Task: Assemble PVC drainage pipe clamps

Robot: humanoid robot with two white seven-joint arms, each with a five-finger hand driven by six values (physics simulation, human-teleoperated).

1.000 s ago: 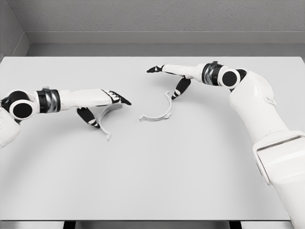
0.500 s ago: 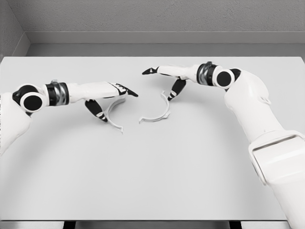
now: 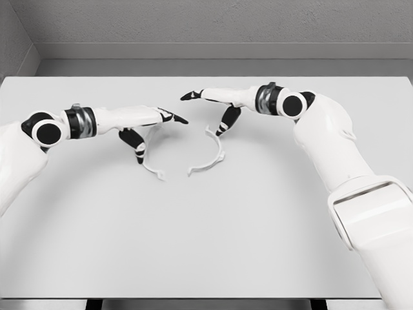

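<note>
You have two clamp halves on the white table [image 3: 206,245], lying near the middle, their open sides facing each other across a narrow gap. The left clamp half [image 3: 147,158] sits directly under the left hand [image 3: 145,126]; thumb and fingers straddle its upper end, and I judge them open, not closed on it, though actual contact is hard to confirm. The right clamp half [image 3: 211,154] lies below and slightly left of the right hand [image 3: 213,106], whose thumb touches or nearly touches the arc's top end; the forefinger points left, clear of the part, so this hand reads as open and pushing rather than gripping.

Each hand is nearer its own half. The lower tabs of the two arcs are close but apart; the upper ends stand wider. Your coming move turns on closing that gap squarely, tab to tab.

No brands, labels or writing are legible anywhere.
</note>
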